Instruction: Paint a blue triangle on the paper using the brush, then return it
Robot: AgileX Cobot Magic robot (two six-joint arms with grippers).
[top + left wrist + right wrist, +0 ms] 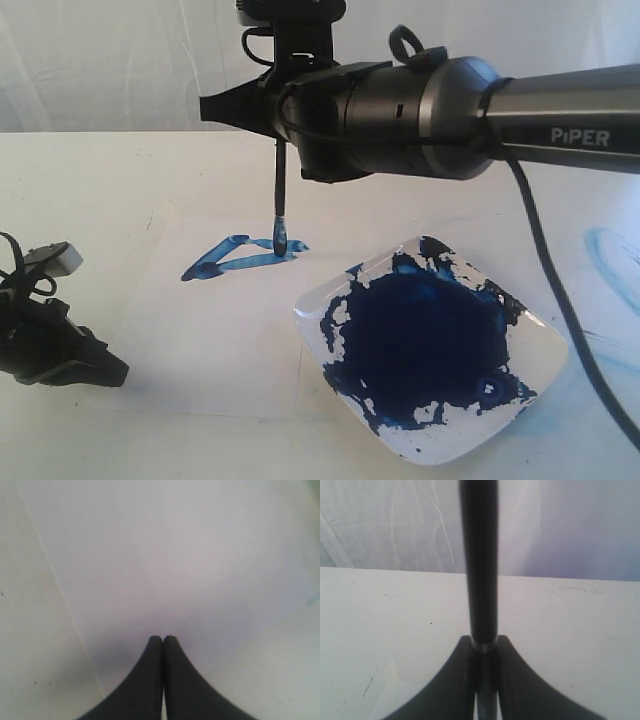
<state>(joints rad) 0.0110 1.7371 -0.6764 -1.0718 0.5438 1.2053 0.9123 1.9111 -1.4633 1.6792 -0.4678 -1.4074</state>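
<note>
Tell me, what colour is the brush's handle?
Black; the brush shows best in the exterior view.

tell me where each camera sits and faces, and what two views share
Exterior view: off the arms, looking down at the paper, blue triangle and paint-smeared plate; shows the right gripper holding the brush upright and the left gripper low at left.
Left wrist view: on the left wrist, facing down onto the paper; its shut fingers show.
Right wrist view: on the right wrist, facing across the table to a pale backdrop; its fingers clamp the brush.
Shared: exterior and left wrist, the paper; exterior and right wrist, the brush.
</note>
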